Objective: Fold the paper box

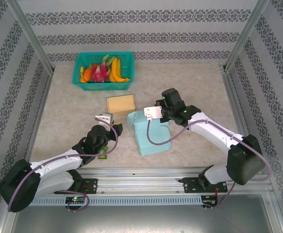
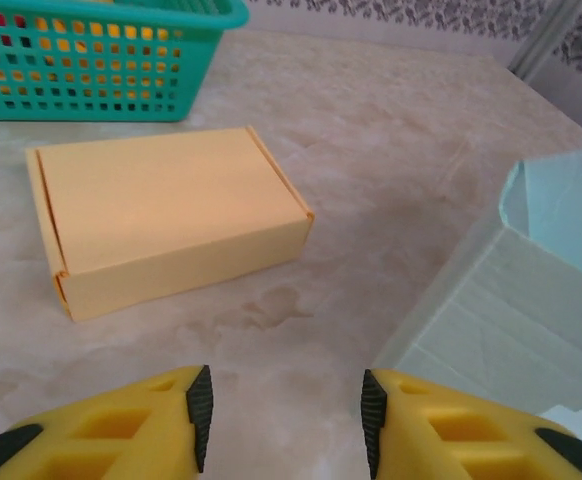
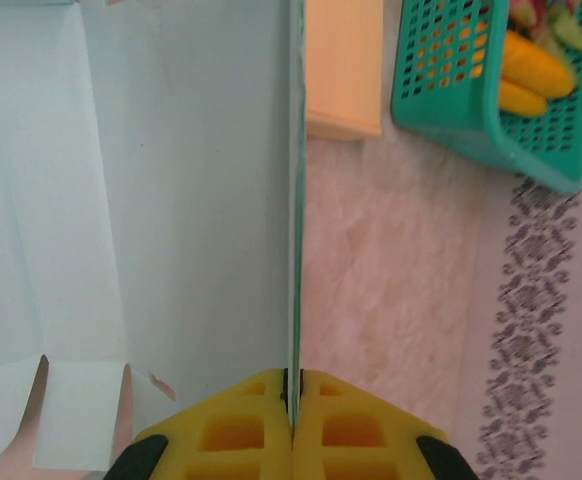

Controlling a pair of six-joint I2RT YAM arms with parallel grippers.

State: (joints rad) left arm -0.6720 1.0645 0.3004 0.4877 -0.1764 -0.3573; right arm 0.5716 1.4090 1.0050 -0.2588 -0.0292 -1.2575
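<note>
Right tool (image 3: 293,385) is closed on the thin upright panel edge of the pale blue paper box (image 1: 153,138), with the pads pinched flush on either side of the sheet. Box is seen partly formed, near the middle of the beige marbled counter (image 1: 200,87), towards its near edge and between the two arms. Left tool (image 2: 286,405) is held open with nothing between the pads, just left of the blue box's corner and apart from it. Closed orange cardboard box (image 1: 121,104) is laid flat just beyond; a strip of bare counter is seen between it and the blue box in the left wrist view. Teal plastic mesh basket (image 1: 102,86) of fruit is set far left, well apart. Bare counter is seen right of the blue box, up to the side wall.
</note>
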